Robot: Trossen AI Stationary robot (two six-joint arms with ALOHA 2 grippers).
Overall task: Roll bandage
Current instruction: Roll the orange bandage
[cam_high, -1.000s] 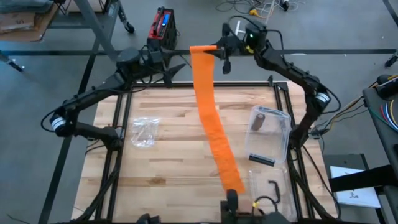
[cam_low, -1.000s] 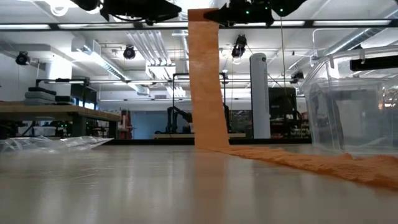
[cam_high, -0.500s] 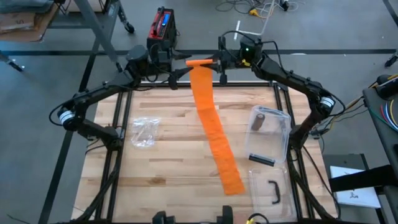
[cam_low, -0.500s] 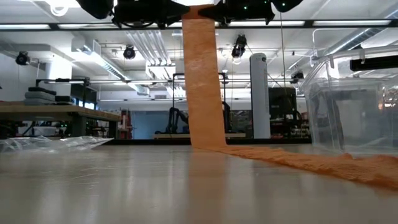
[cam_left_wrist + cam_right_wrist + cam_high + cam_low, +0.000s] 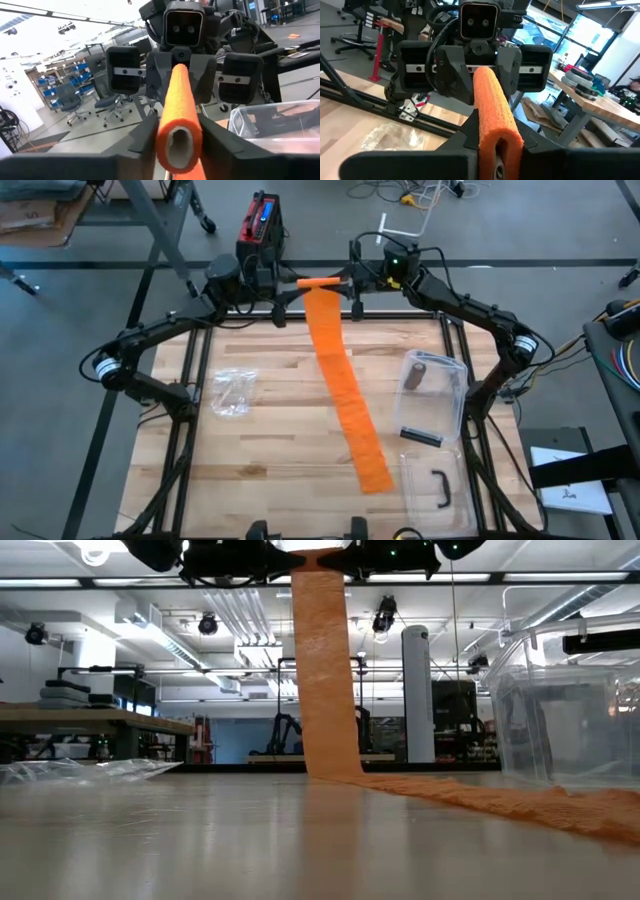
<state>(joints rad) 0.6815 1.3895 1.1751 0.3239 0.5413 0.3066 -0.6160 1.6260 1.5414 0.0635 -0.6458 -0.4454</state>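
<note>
Both arms raised above the far edge of the tabletop [image 5: 250, 440], facing each other, with the rolled end of the orange bandage [image 5: 335, 370] between them.

Left end effector [image 5: 290, 288]: fingers clamped on one end of the roll; in the left wrist view the roll's open core sits squeezed between the two dark fingers [image 5: 142, 137].

Right end effector [image 5: 349, 283]: fingers together on the opposite end of the same roll; in the right wrist view the orange roll [image 5: 492, 112] runs straight out from between its fingers toward the left end effector.

Bandage: from the roll held between the two end effectors, the unrolled strip hangs down to the tabletop, seen as a vertical band in the low view [image 5: 325, 670]. It then lies flat, trailing away from both end effectors toward the near edge.

Clear plastic container [image 5: 435, 395] on the tabletop below and to the side of the right end effector, just beside the strip. Crumpled clear plastic bag [image 5: 230, 392] below the left end effector, apart from the strip.
</note>
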